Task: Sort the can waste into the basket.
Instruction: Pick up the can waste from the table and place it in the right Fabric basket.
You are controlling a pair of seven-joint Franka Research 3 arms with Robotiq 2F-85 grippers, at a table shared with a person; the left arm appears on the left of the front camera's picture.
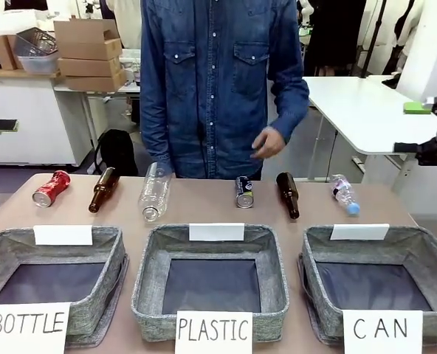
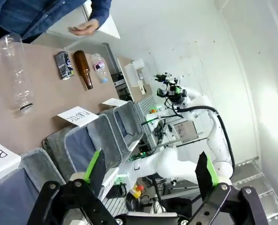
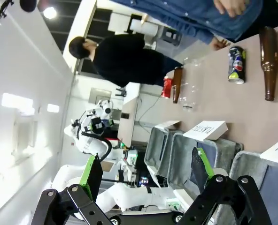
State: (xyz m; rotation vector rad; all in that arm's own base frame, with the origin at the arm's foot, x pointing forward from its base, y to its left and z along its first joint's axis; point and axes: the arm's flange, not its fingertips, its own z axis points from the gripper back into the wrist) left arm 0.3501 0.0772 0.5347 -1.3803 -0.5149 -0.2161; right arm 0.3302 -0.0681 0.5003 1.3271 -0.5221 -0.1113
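A dented red can point(image 1: 52, 188) lies at the far left of the row on the table. A dark can point(image 1: 244, 192) with silver ends lies near the middle, below the person's hand point(image 1: 269, 141). The grey basket signed "CAN" point(image 1: 318, 247) sits at the front right with nothing in it. My left gripper point(image 2: 150, 171) hangs open in the air off the table's left side, and its view shows the dark can point(image 2: 64, 65). My right gripper point(image 3: 146, 171) is open too, raised off the right side; the red can point(image 3: 167, 87) and dark can point(image 3: 236, 64) lie far from it.
Two brown bottles point(image 1: 104, 189) point(image 1: 288, 195) and two clear plastic bottles point(image 1: 154, 192) point(image 1: 345, 194) lie in the same row. Baskets signed "BOTTLE" point(image 1: 4, 247) and "PLASTIC" point(image 1: 148, 251) stand left of the CAN basket. A person in a denim shirt stands at the far side.
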